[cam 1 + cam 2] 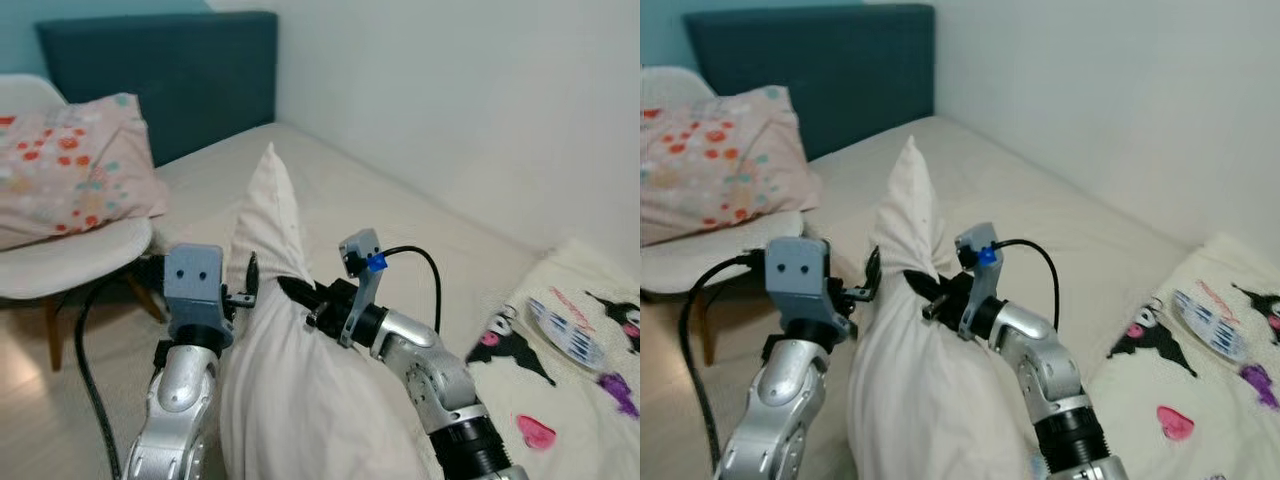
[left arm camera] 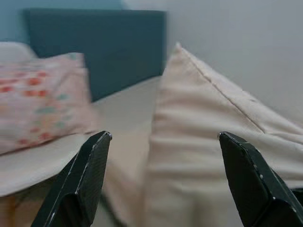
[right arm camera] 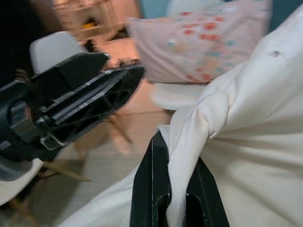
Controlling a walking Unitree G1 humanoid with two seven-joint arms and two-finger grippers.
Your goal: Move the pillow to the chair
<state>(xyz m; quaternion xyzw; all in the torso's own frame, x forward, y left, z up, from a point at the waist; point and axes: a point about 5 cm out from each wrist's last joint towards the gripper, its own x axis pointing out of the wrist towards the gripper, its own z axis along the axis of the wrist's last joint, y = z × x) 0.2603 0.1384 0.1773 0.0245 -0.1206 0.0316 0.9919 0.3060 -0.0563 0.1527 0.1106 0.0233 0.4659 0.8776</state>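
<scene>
One cream pillow (image 1: 300, 380) upright above the bed (image 1: 400, 215), a fold of its cover pinched tight between the closed fingers of the right gripper (image 3: 173, 189). Left gripper (image 2: 165, 177) spread wide just beside the pillow's other flank, holding nothing. Farther left, a white chair (image 1: 60, 255) near the bedside, already carrying a floral pillow (image 1: 70, 165). Behind, a dark teal headboard (image 1: 190, 80); to the right, a cartoon-print blanket (image 1: 570, 370) on the mattress.
</scene>
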